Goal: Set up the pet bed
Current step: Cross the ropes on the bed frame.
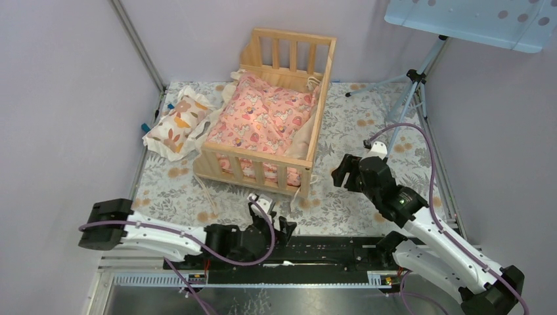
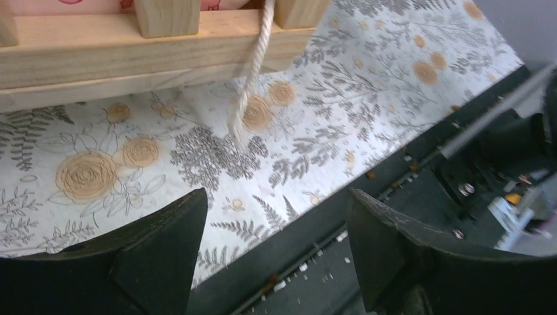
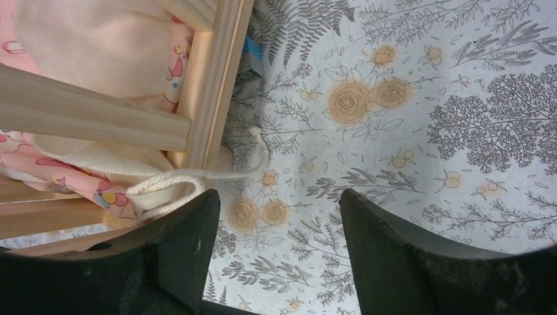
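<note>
The pet bed [image 1: 315, 125], a light wood frame with slatted rails, stands at the middle back of the floral cloth. A pink patterned cushion [image 1: 263, 118] lies crumpled inside it. A small cream pillow [image 1: 176, 123] with orange leaf prints lies left of the bed. My left gripper [image 1: 270, 209] is open and empty near the bed's front rail [image 2: 131, 46], where a white cord [image 2: 253, 72] hangs down. My right gripper [image 1: 343, 172] is open and empty just right of the bed's front right corner [image 3: 210, 85]; a cord [image 3: 177, 180] trails there.
A tripod [image 1: 414, 85] stands at the back right under a pale blue panel [image 1: 473, 20]. Grey walls close in left and right. A black rail [image 1: 328, 252] runs along the near table edge between the arm bases.
</note>
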You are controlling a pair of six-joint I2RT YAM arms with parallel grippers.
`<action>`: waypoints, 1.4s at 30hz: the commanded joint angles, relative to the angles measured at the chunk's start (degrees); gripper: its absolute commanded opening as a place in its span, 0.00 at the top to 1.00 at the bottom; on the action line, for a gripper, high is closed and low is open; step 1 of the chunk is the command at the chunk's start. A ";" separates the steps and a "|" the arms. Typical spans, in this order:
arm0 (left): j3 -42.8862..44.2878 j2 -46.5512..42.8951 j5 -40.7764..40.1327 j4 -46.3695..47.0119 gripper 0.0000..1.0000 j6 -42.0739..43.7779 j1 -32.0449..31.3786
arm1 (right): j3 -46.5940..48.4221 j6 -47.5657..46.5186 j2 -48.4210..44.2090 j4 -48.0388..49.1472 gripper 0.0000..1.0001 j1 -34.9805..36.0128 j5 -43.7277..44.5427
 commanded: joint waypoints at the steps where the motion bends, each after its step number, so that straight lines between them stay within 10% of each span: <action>1: 0.00 8.68 -9.90 21.27 0.19 5.21 -0.28 | -0.59 0.98 -0.86 2.83 0.25 0.14 0.56; 16: 1.21 28.24 -8.64 39.29 0.35 6.38 7.58 | -4.40 3.04 0.47 6.87 0.25 0.15 -2.40; 25: 1.30 31.82 -4.77 45.44 0.83 7.11 10.09 | -5.75 3.27 0.46 6.92 0.25 0.14 -1.90; 28: 1.42 29.83 -3.24 41.97 1.00 6.39 10.03 | -7.09 3.52 0.70 7.33 0.25 0.14 -1.66; 42: 1.47 12.80 -2.02 5.92 1.00 -4.69 2.61 | -11.48 4.52 1.70 10.11 0.25 0.14 -1.93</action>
